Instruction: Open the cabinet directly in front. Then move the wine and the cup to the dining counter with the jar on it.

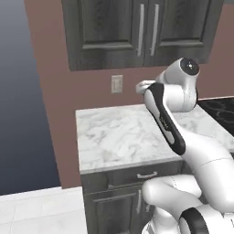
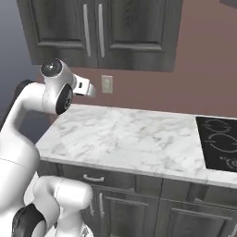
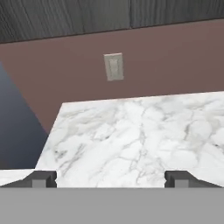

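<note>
Above the white marble wall counter [image 3: 131, 131], the dark grey wood-grain cabinet [image 1: 114, 32] is seen closed. The gripper [image 3: 111, 179] is spread wide and empty; a long silver bar handle [image 1: 140, 29] should be squarely straddled.

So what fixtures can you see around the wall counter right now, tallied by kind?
Upper cabinet doors, both shut: 2
Long silver door handles: 2
Wall switch plates: 1
Marble wall counters: 1
Black cooktops: 1
Drawer fronts with short handle: 1
Total: 8
</note>
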{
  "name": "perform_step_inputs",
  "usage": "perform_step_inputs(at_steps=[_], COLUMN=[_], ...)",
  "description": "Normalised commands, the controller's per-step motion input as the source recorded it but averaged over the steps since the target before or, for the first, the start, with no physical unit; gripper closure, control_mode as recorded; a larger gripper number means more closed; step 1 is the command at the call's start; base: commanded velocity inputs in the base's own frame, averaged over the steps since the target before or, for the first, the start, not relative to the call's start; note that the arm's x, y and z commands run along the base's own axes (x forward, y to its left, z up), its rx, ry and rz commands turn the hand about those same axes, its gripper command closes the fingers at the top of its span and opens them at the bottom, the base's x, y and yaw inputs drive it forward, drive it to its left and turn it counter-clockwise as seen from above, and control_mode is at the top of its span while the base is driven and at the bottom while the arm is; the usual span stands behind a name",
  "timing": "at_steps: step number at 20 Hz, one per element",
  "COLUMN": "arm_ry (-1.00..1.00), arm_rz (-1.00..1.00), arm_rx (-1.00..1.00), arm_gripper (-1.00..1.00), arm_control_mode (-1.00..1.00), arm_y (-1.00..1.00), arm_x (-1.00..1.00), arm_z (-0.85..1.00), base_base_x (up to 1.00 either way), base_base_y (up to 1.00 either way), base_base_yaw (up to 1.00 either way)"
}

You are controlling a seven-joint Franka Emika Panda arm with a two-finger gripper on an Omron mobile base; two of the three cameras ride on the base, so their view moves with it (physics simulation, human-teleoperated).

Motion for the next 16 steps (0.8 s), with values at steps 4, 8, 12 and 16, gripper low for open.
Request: perform_step_inputs(at_steps=[4, 8, 12, 16], arm_ry=[0.00, 0.00, 0.00, 0.00], arm_rz=[0.00, 0.00, 0.00, 0.00], arm_rx=[0.00, 0.00, 0.00, 0.00], arm_gripper=[-1.00, -1.00, -1.00, -1.00], arm_control_mode=[1.00, 1.00, 1.00, 1.00], arm_y=[0.00, 0.00, 0.00, 0.00], arm_x=[0.00, 0.00, 0.00, 0.00], arm_z=[0.00, 0.00, 0.00, 0.00], base_base_x=[0.38, 0.52, 0.02, -0.69], base_base_y=[-1.00, -1.00, -1.00, -1.00], base_base_yaw=[0.00, 0.05, 0.01, 0.00])
